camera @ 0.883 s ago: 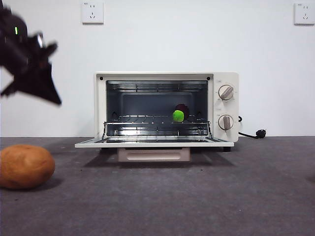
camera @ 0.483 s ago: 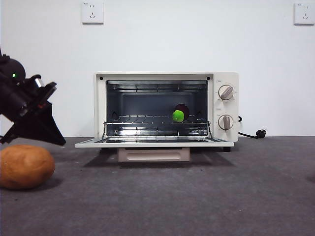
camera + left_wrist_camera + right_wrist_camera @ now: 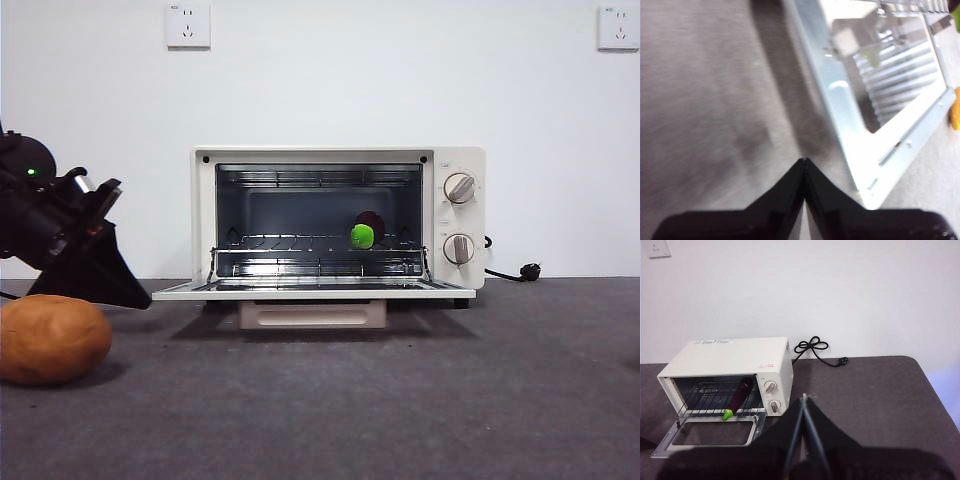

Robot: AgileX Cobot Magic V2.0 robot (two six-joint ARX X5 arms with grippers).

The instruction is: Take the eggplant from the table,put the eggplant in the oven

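Observation:
The oven (image 3: 455,280) stands at the middle of the table (image 3: 400,400) with its glass door (image 3: 310,292) folded down flat. Inside, the dark purple eggplant (image 3: 371,222) lies on the wire rack toward the right, green cap to the front; the right wrist view shows the eggplant (image 3: 738,394) slanted on the rack. My left gripper (image 3: 132,290) is shut and empty, low over the table just left of the door's left end; its wrist view shows the left gripper (image 3: 804,162) beside the door (image 3: 900,135). My right gripper (image 3: 804,398) is shut, high and far back from the oven (image 3: 730,356).
A rounded brown potato (image 3: 50,339) lies on the table at the front left, just below the left arm. The oven's black power cord (image 3: 812,347) trails behind its right side. Two wall sockets sit high on the white wall.
The left gripper has come down from the upper left to just above the table beside the door's left end. The eggplant, oven and potato have not moved.

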